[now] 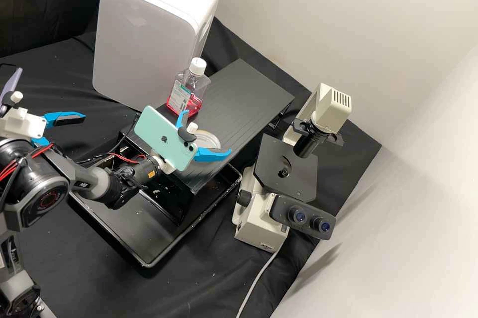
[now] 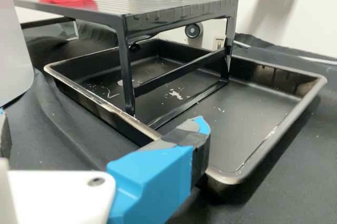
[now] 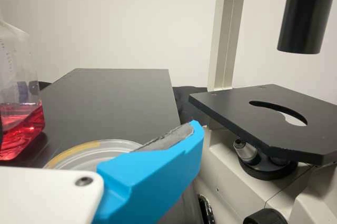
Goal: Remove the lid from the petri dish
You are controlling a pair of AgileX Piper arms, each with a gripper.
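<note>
My right gripper (image 1: 208, 130) stood wide open near the centre of the high view. One blue finger lay above and left of the petri dish (image 1: 211, 141) and the other below and right of it, so the dish lay between them. I could not determine whether either finger touched the dish wall. The dish rested on the lower-left end of the black rack (image 1: 249, 93). The teal smartphone (image 1: 167, 138) on my wrist covered the dish's left part.

In the right wrist view, one finger (image 3: 158, 163) crossed the lower centre and hid the right side of the dish, leaving a clear rim with a yellow mark. I could not make out the seam between lid and base.

My left gripper (image 1: 53, 129) was at the left edge of the high view, well apart from the rack. Its fingers were spread, the lower one largely hidden behind the arm. In the left wrist view, one finger (image 2: 158, 174) at the bottom centre covered part of the near rim of the black tray (image 2: 95, 100), in which the rack's legs stood. The dish appeared small at the top centre.

A culture flask (image 1: 186, 89) of red liquid stood on the rack above and left of the dish, and was cut off in both wrist views. A white cabinet (image 1: 149, 24) occupied the upper left. A microscope (image 1: 289, 188) stood right of centre, just beside the tray.
</note>
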